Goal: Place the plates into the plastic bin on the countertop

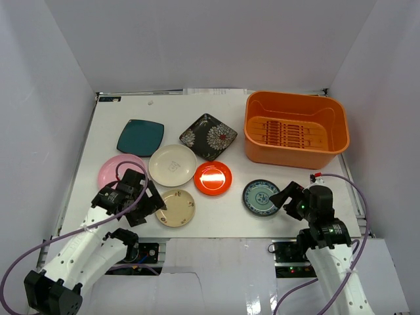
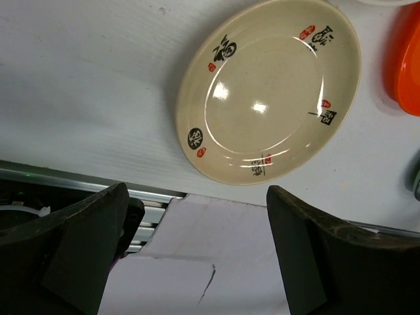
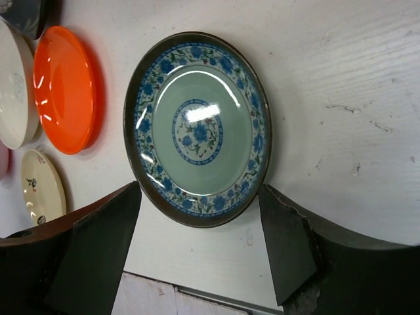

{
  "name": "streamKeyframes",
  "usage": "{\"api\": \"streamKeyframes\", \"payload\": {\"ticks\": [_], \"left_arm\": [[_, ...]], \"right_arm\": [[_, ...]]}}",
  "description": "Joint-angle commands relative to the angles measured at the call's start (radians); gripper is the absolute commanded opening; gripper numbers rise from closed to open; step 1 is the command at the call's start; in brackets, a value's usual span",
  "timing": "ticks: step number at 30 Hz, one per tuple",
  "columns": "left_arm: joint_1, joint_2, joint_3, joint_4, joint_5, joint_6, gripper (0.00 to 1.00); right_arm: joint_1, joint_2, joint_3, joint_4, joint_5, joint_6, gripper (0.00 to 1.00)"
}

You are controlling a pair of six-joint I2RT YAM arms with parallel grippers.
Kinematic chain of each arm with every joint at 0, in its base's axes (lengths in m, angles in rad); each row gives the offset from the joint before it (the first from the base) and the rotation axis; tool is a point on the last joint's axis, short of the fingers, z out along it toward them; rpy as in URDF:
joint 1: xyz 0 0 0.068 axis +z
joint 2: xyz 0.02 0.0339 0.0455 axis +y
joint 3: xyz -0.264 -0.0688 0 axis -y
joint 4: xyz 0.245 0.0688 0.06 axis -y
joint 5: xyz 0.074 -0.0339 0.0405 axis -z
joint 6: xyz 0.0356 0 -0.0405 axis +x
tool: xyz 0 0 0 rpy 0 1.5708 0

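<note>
Hovering low at the near edge of the countertop (image 1: 230, 111), your left gripper (image 1: 156, 202) is holding its jaws wide apart and gripping nothing. Just ahead of its fingertips, the lower cream plate (image 2: 269, 92) is lying flat, its marked rim facing you in the wrist view. It is sitting clear of both fingers, and only the table's front edge is showing between them. Off to that gripper's right, the red-orange plate (image 1: 212, 178) is resting just beside the cream one. Beyond the wrist, the pink plate (image 1: 118, 170) is partly hiding under the arm. The upper cream plate (image 1: 172, 165) is lying farther ahead. Farther out still, the teal plate (image 1: 140, 136) and the floral plate (image 1: 208, 136) are sitting side by side.

Your right gripper (image 1: 283, 199) is also standing open, with nothing between its pads. It is pointing to its left at the blue-green plate (image 3: 197, 128). In the wrist view that plate's near rim is showing between the two fingers. You cannot tell from these views whether either finger is touching it.

Ahead of the right gripper and well apart from it, the bin (image 1: 289, 152) is standing upright near the far right corner, its slotted floor showing. All seven plates are lying flat on the countertop, outside the bin.
</note>
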Motion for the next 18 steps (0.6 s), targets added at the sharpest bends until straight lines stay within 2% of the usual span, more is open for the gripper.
{"api": "streamKeyframes", "payload": {"ticks": [1,5,7,11,14,18], "left_arm": [[-0.006,-0.012,-0.053,0.109,0.0,-0.104,0.96],[-0.006,0.033,-0.111,0.193,0.0,-0.124,0.96],[-0.004,0.091,-0.154,0.262,0.043,-0.136,0.95],[-0.004,0.186,-0.198,0.337,0.061,-0.165,0.87],[-0.004,0.185,-0.209,0.36,0.046,-0.176,0.74],[-0.004,0.171,-0.238,0.4,0.049,-0.184,0.52]], "right_arm": [[0.005,0.005,-0.015,0.039,0.058,0.034,0.77],[0.005,0.008,-0.03,0.037,0.115,0.062,0.77],[0.005,0.016,-0.044,0.054,0.119,0.085,0.77],[0.005,0.051,-0.105,0.123,0.089,0.113,0.73],[0.005,0.08,-0.157,0.163,0.064,0.13,0.7],[0.006,0.113,-0.213,0.257,0.038,0.154,0.64]]}}
